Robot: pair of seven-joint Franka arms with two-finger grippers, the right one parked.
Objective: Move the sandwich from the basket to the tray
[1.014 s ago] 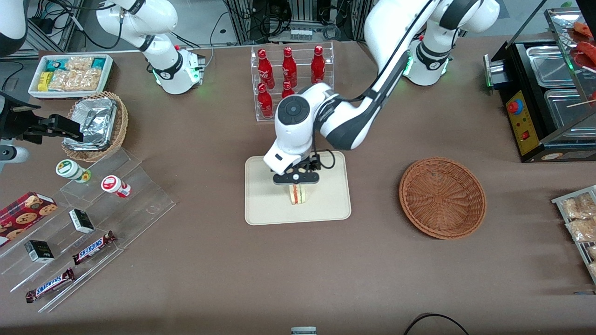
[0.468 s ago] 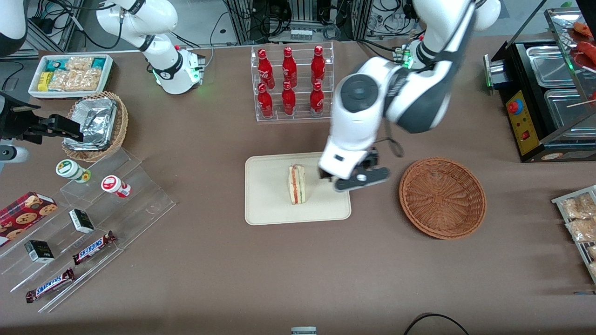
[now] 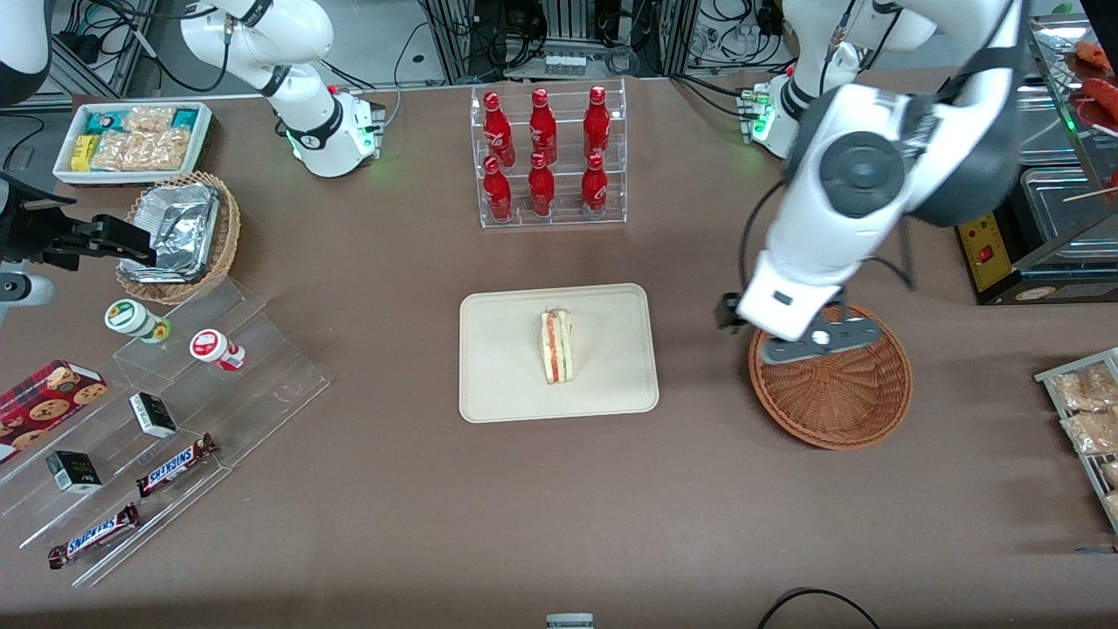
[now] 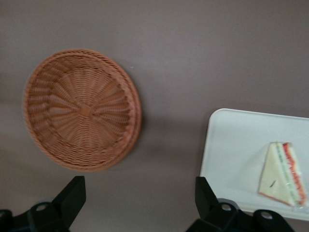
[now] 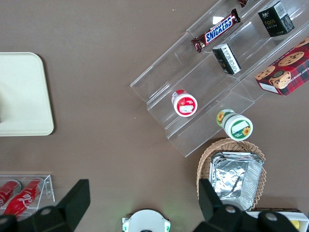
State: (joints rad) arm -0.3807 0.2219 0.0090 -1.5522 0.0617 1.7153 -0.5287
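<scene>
The sandwich (image 3: 556, 346), a pale wedge with red and green filling at its edge, lies alone in the middle of the cream tray (image 3: 498, 384). It also shows in the left wrist view (image 4: 282, 173) on the tray (image 4: 231, 145). The reddish-brown wicker basket (image 3: 838, 402) stands empty toward the working arm's end of the table, also in the left wrist view (image 4: 82, 108). My left gripper (image 3: 808, 345) hangs high above the basket's rim, open and empty, well apart from the sandwich. Its two black fingers (image 4: 72, 195) are spread wide over bare table.
A clear rack of red bottles (image 3: 546, 157) stands farther from the front camera than the tray. A foil-lined wicker basket (image 3: 179, 231), a white tub of snacks (image 3: 131, 140) and a clear stepped shelf with candy bars (image 3: 175, 411) lie toward the parked arm's end. A black appliance (image 3: 1022, 183) stands past the basket.
My gripper rose and swung sideways from above the tray to above the basket. The sandwich stays on the tray.
</scene>
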